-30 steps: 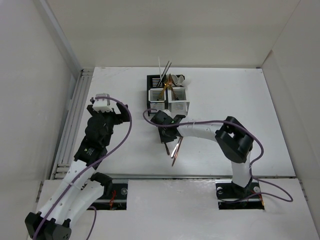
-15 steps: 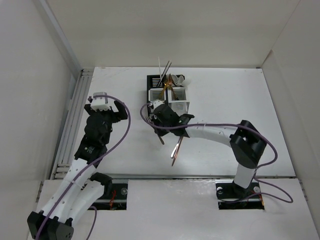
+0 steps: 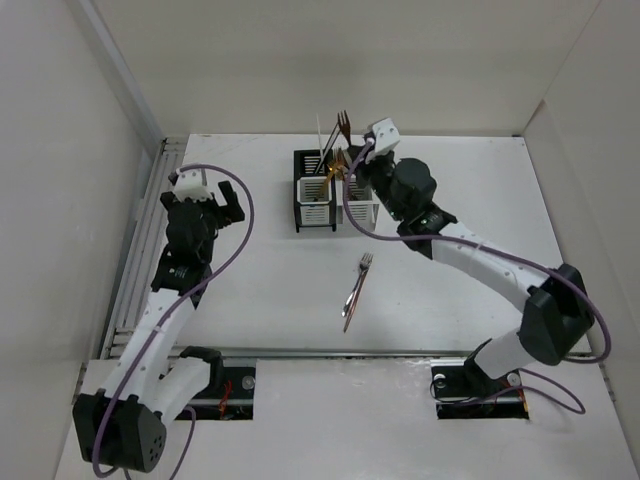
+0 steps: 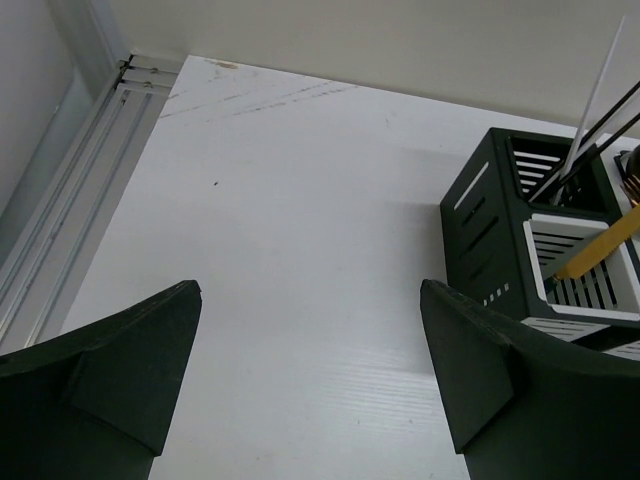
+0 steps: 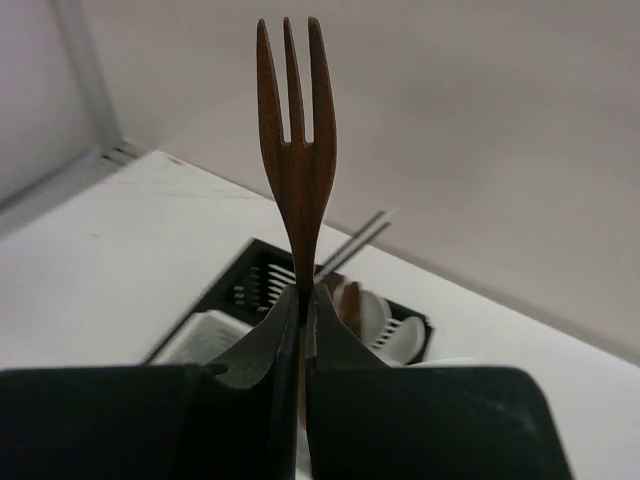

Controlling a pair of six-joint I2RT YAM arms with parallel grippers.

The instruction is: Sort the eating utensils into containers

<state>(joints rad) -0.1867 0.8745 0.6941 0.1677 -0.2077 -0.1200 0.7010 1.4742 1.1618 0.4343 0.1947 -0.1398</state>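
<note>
My right gripper is shut on a dark brown fork, held upright with its tines up, just above the back of the containers. The fork's tines show in the top view. The black caddy and the white caddy stand side by side and hold chopsticks, a gold handle and white spoons. A copper-gold fork lies on the table with another slim piece beside it. My left gripper is open and empty, left of the black caddy.
A metal rail runs along the table's left edge, with white walls at the left, back and right. The two loose pieces lie in front of the caddies, near the middle of the table.
My right gripper has risen from the table in front of the caddies, carrying the dark fork up and back over them. My left arm has drawn slightly back and left.
</note>
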